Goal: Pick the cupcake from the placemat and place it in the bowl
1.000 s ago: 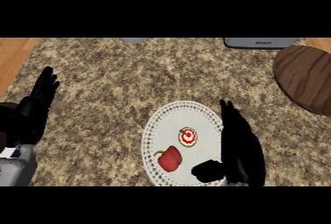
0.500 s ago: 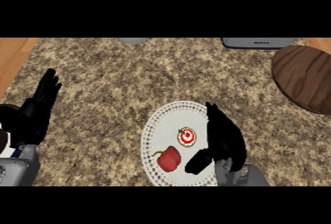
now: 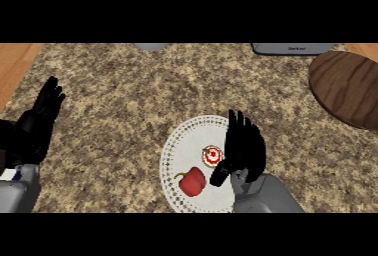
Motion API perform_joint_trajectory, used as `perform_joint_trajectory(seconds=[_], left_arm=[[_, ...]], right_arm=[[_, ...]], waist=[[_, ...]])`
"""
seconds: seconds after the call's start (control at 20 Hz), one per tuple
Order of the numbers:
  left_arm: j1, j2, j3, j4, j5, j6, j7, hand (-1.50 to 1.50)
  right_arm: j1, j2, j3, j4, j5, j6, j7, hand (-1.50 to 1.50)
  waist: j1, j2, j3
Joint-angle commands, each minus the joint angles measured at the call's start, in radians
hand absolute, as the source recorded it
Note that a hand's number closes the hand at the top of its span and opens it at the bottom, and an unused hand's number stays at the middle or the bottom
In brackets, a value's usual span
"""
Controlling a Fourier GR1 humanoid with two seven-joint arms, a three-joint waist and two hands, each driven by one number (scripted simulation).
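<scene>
On placemat (image 3: 177, 145): cupcake (image 3: 212, 155) beside open right hand (image 3: 244, 147); no legible writing.

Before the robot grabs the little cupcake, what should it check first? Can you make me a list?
1. Cupcake is on the white placemat, in plain sight: ok.
2. Right hand is open, fingers straight, ready to close: ok.
3. Right hand is beside the cupcake, just to its right, not yet round it: ok.
4. Red pepper lies close below the cupcake; whether the thumb will brush it: cannot tell.
5. Brown bowl shows at the right edge with nothing seen inside it: ok.
6. Left hand rests open at the left, out of the way: ok.
</scene>
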Motion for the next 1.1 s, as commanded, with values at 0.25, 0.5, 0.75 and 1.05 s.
perform_joint_trajectory(seconds=[0.25,0.5,0.75,1.05], left_arm=[[-0.006,-0.016,0.025,0.015,-0.007,-0.032,-0.003,0.0],[-0.048,-0.009,0.048,0.036,-0.013,-0.041,0.019,0.0],[-0.001,0.003,0.064,-0.062,-0.02,-0.037,0.065,0.0],[0.045,-0.052,0.046,0.008,-0.056,-0.048,-0.034,0.0]], right_arm=[[-0.035,0.015,0.03,0.152,-0.069,-0.059,0.145,-1.5],[0.009,0.015,0.08,0.185,-0.061,-0.154,0.126,-1.5],[-0.036,0.015,0.003,0.22,-0.048,-0.111,0.105,-1.5],[0.0,0.015,0.069,0.313,-0.087,-0.245,0.082,-1.5]], waist=[[0.0,0.002,0.001],[-0.006,0.002,0.001],[0.0,-0.001,0.001],[0.003,0.002,0.001]])
